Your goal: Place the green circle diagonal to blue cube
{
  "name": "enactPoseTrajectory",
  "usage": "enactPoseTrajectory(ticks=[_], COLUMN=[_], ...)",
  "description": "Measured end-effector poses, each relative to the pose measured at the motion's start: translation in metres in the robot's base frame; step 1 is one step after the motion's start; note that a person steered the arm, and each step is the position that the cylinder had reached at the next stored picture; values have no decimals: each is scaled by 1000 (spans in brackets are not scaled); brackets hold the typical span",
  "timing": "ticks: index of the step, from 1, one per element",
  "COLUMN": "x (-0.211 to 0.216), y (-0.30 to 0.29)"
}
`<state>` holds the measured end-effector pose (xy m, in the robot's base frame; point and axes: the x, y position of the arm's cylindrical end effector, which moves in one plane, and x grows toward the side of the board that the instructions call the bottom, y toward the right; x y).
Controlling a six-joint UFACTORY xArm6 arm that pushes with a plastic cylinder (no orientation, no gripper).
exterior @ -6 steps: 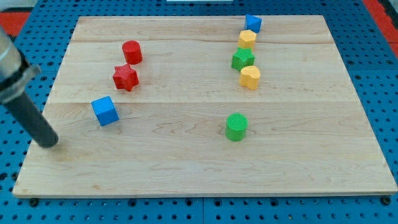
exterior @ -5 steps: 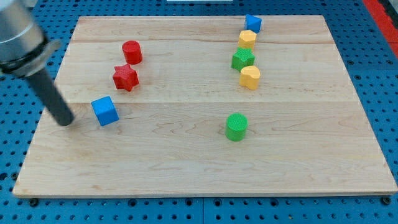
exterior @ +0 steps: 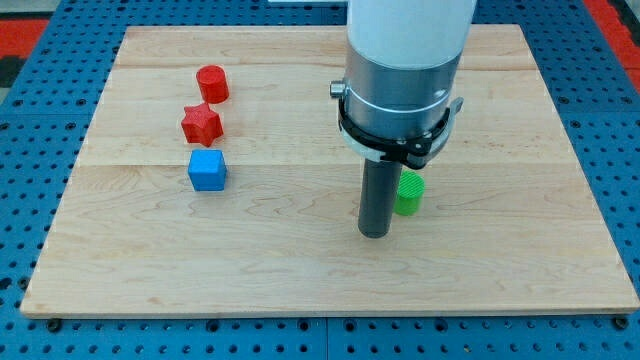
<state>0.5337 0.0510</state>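
Note:
The green circle (exterior: pixel 410 194) lies right of the board's middle, partly hidden behind my rod. My tip (exterior: pixel 373 233) rests on the board just left of and below the green circle, touching or almost touching it. The blue cube (exterior: pixel 207 170) lies left of the middle, far to the left of my tip. The arm's body covers the upper right part of the board.
A red cylinder (exterior: pixel 212 82) and a red star (exterior: pixel 201 124) lie above the blue cube at the upper left. The wooden board (exterior: pixel 320 280) sits on a blue pegboard. Other blocks at the upper right are hidden by the arm.
My rod has swung from the board's left edge across to the green circle. The blue cube has slid right and turned. The green circle sits a little further right.

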Motion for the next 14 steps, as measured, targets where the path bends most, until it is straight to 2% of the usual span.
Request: enactPoseTrajectory(ticks=[1,2,3,4,5,6,8,10,11,13,14], x=[4,-15,-28,-9,-29,-74,-99,-111,-126,-124,-147], y=[47,58,-27,-12,27,44,-40,17,-36,-46,-70])
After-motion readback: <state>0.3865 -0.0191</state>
